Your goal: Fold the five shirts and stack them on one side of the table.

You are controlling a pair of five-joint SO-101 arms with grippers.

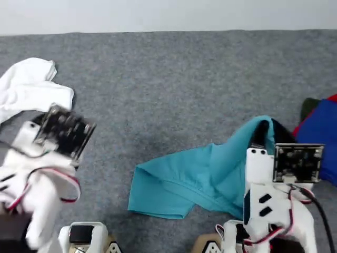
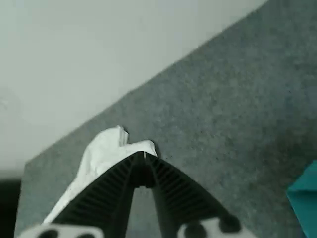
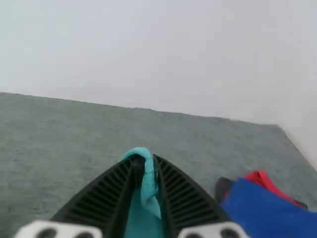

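A teal shirt (image 1: 184,179) lies crumpled at the table's front middle, with one corner lifted toward the right. My right gripper (image 3: 145,166) is shut on that raised teal fold (image 3: 146,174), held above the table at the front right (image 1: 263,139). A white shirt (image 1: 31,87) lies bunched at the far left. My left gripper (image 2: 143,158) is above the table in front of the white shirt (image 2: 106,148), its fingertips shut together with nothing between them. In the left wrist view, an edge of the teal shirt (image 2: 304,193) shows off to the side.
A blue shirt (image 1: 321,134), a red one (image 1: 331,98) and a dark green one (image 1: 309,107) are piled at the right edge. The blue (image 3: 257,203) and red (image 3: 260,177) shirts sit beside my right gripper. Grey table cloth (image 1: 174,79) lies bare across the back.
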